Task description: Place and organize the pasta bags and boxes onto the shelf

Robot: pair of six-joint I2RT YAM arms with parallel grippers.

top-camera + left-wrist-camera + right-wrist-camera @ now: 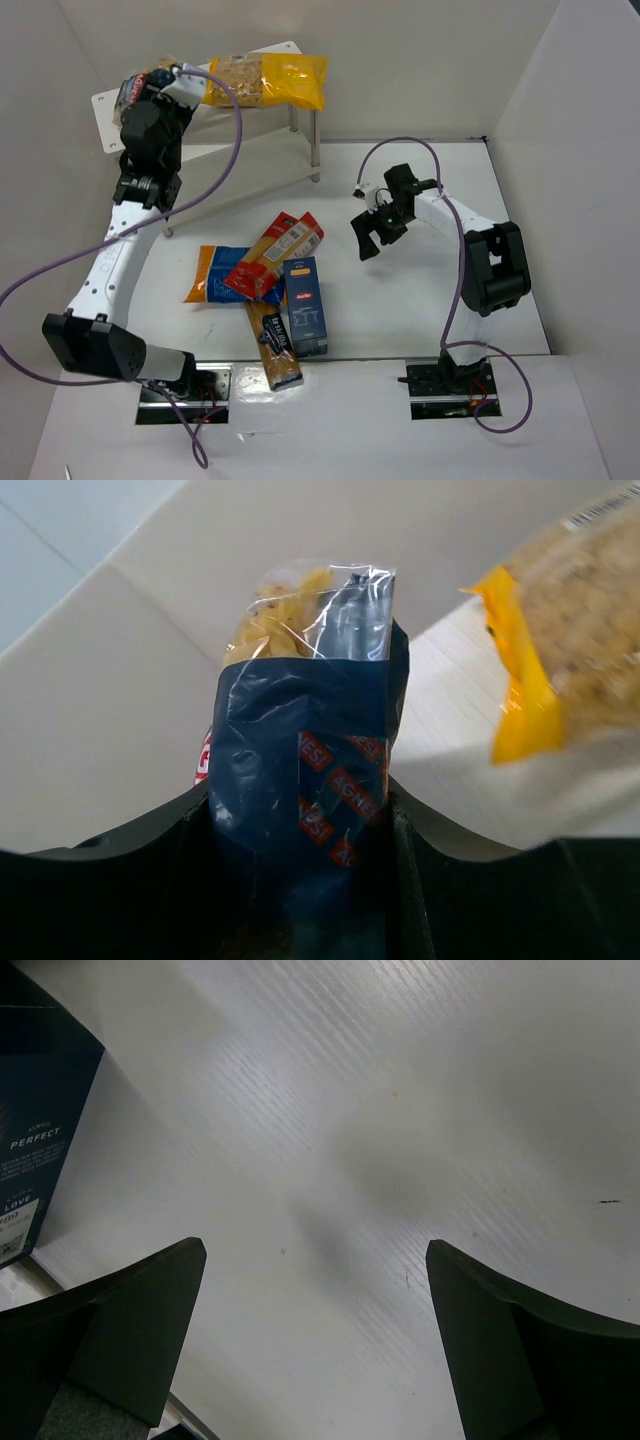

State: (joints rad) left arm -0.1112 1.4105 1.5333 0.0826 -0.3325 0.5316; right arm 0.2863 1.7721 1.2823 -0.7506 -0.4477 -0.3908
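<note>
The shelf [108, 108] has a crowded top board. The yellow bag [290, 80] fills its right half. The left gripper [152, 88], clamped on the clear bag [310, 780], takes the left end, leaving a narrow gap between the bags. The lower board [240, 165] shows bare, open from the front between thin legs [315, 150]. Mid-table, the red-orange bags [278, 250], dark blue box [306, 305], tan-and-dark box [275, 350] and orange-and-blue bag [212, 275] overlap in a pile. To its right, bare table [440, 290] lies under the wide-open right gripper [372, 238]. White walls [560, 150] close both sides.

Robot lab: white-walled enclosure [420, 60], table-bolted arms [105, 270].
</note>
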